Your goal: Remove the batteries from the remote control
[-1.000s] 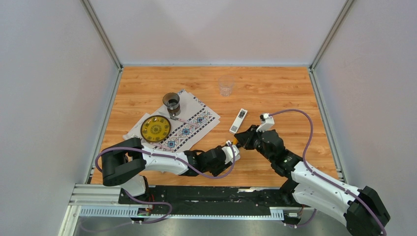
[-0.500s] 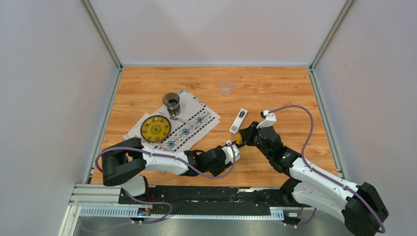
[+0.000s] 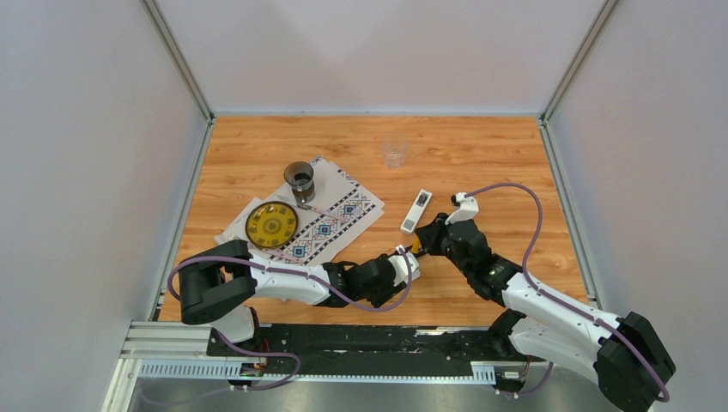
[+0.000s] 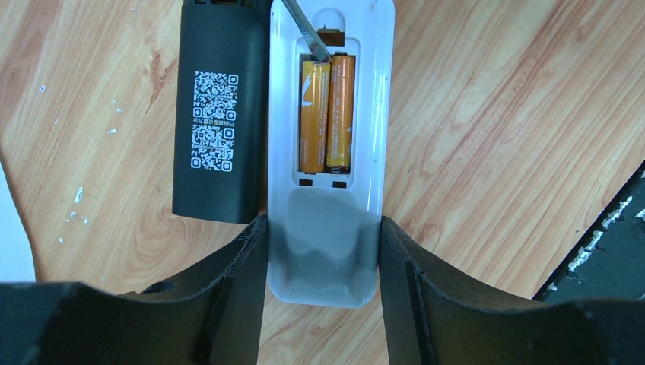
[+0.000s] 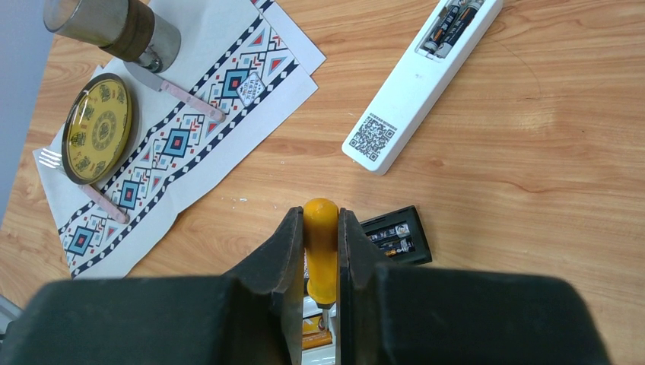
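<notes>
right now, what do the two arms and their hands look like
Both the left arm and right arm have white links with black joints, each trailing a looping purple cable. The left hand and right hand have two flat, matte black fingers each.

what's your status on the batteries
Left gripper shut on white remote. Right gripper shut on screwdriver, tip at the batteries, both in their slot. Black part lies beside remote, not blocking.

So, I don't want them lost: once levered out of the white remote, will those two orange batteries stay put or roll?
Probably roll: the batteries are smooth slim cylinders, and the table beside the remote is flat wood. Their glossy skin may also let the screwdriver slip.
</notes>
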Controlling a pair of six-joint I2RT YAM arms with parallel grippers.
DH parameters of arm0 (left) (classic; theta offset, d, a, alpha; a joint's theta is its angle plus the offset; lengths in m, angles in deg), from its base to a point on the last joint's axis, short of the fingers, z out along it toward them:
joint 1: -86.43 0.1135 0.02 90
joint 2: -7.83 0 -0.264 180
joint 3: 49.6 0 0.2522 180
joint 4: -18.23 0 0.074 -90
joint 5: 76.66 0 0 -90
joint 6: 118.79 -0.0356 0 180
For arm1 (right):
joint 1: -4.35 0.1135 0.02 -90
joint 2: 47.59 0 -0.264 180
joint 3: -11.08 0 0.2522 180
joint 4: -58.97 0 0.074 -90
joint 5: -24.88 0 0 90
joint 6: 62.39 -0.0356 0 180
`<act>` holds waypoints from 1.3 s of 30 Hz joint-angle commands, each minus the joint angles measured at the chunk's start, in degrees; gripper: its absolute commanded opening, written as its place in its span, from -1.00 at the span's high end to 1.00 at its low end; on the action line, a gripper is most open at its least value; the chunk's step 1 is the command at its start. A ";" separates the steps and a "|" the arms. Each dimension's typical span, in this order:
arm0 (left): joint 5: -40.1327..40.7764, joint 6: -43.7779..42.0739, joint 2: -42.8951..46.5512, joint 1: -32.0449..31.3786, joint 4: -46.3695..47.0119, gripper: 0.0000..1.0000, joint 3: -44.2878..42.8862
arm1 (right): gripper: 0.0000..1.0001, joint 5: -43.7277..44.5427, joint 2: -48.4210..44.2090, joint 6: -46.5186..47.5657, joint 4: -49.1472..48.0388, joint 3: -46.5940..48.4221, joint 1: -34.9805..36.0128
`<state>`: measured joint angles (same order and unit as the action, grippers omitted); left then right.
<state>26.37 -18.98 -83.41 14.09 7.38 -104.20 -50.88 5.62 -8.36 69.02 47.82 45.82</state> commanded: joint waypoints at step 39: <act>1.11 -0.13 -3.06 0.09 -5.73 1.00 2.34 | 1.00 -10.46 -0.83 -6.49 -9.75 0.40 0.01</act>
<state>26.57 -18.77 -83.54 14.09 7.58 -104.26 -63.75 6.76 -16.01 58.86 46.51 45.58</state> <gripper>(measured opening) 0.568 0.146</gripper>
